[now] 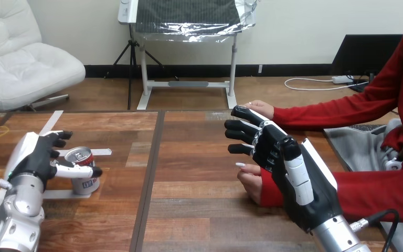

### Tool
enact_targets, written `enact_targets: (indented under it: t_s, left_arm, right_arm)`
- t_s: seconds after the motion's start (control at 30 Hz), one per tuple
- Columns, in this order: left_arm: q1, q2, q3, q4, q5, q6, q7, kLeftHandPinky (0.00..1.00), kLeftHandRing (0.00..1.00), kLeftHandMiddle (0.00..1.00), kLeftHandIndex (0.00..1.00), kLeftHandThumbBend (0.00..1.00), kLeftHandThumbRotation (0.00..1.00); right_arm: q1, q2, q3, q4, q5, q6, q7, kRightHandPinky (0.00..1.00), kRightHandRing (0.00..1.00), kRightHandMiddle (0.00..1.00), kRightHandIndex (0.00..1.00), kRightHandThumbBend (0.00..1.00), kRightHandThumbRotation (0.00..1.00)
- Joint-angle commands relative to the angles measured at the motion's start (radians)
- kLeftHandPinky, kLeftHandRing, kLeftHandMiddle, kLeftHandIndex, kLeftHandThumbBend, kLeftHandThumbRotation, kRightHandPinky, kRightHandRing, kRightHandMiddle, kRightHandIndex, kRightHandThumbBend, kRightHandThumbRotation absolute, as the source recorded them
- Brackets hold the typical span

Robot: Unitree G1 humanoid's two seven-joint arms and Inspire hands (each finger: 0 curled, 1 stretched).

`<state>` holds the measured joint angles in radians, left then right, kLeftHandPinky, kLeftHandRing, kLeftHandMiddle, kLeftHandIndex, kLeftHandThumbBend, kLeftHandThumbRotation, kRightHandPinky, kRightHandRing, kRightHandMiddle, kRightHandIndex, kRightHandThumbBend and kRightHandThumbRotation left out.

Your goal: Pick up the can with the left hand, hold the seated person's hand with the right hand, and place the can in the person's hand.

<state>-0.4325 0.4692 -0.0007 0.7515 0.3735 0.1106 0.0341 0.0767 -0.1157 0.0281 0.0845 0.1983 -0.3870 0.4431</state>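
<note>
On the wooden table (199, 210), the left hand (39, 155) flanks the can (85, 184), label unreadable.

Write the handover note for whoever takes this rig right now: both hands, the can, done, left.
Left hand: open, thumb across the front of the can, which stands upright on the table, not lifted.
Right hand: open, fingers straight, above the person's nearer hand; no hold visible.
Done: left hand at its target.
Left: grasp and lift the can, hold the person's hand, place the can in it.
</note>
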Motion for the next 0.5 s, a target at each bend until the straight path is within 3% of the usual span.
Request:
enact_targets:
  t_s: [0.0,0.47]
  left_arm:
    - [-0.077,0.015,-0.015,-0.071,0.016,0.019,0.023,0.62,0.74,0.79,0.79,0.84,0.0]
    - [-0.079,0.017,-0.026,-0.056,0.013,0.013,0.026,0.58,0.69,0.75,0.76,0.81,0.0]
  right_arm:
    - [-0.059,0.007,-0.005,-0.025,0.012,-0.013,-0.007,0.77,0.83,0.83,0.87,0.86,1.0]
    - [-0.056,0.005,-0.005,-0.031,0.012,-0.01,-0.006,0.76,0.83,0.83,0.87,0.87,1.0]
